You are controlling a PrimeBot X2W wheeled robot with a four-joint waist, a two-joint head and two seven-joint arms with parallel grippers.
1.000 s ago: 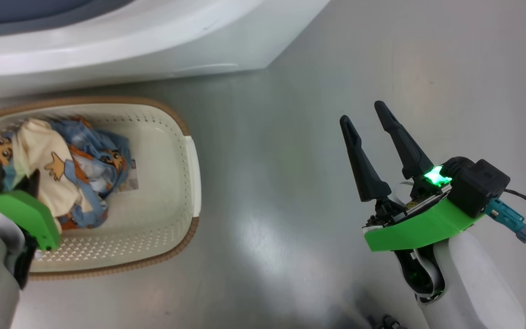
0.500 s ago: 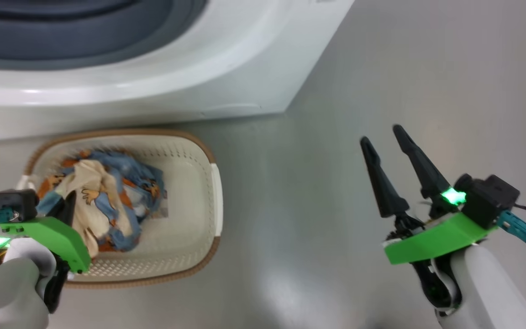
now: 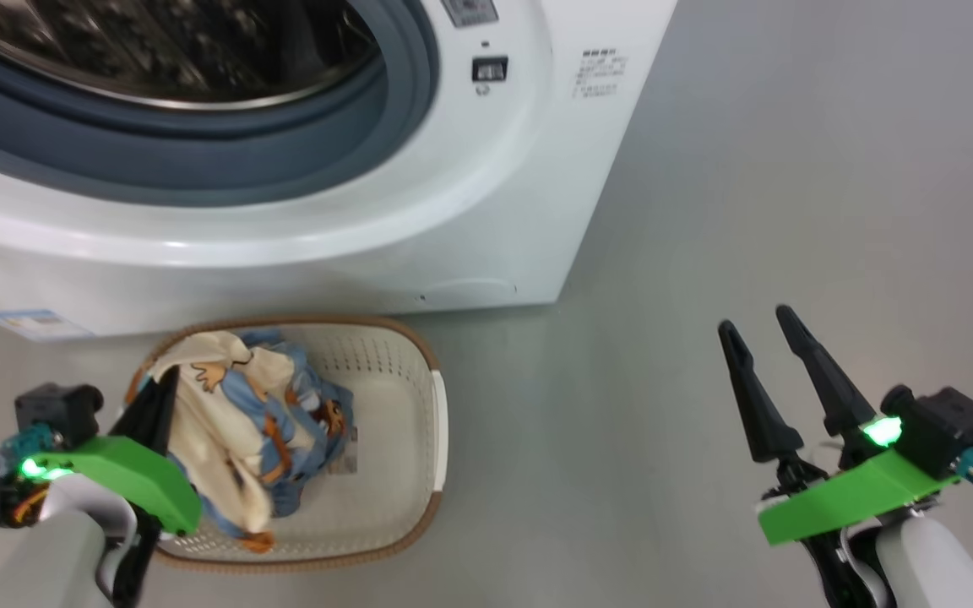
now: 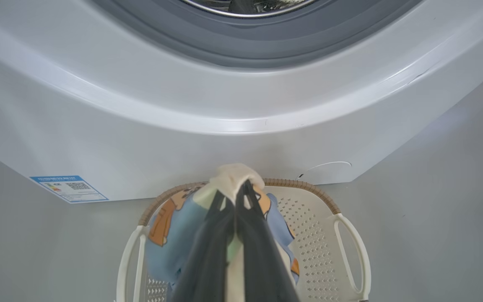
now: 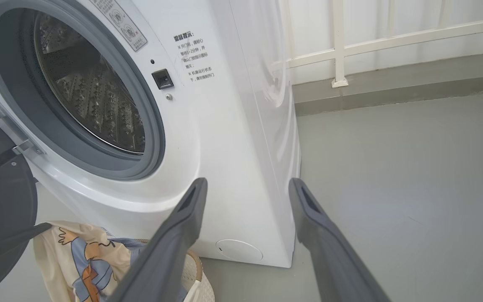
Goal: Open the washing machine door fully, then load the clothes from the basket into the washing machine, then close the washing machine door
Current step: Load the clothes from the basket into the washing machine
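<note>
The washing machine stands white and open, its steel drum ringed by a grey-blue gasket. In the right wrist view the washing machine door hangs swung open at the left. The basket sits on the floor against the machine's front. My left gripper is shut on the clothes, a cream and light-blue bundle that hangs from its tips into the basket. The left wrist view shows the fingers pinched on cream cloth. My right gripper stands open over the bare floor at the right, holding nothing.
Grey floor stretches to the right of the machine. A blue label sticker and a round flap sit low on the machine's front. A white railing and a low kerb run behind.
The head camera has tilted up, bringing the drum into view. My left gripper has raised the clothes bundle out of the basket's bottom. The right gripper stays open.
</note>
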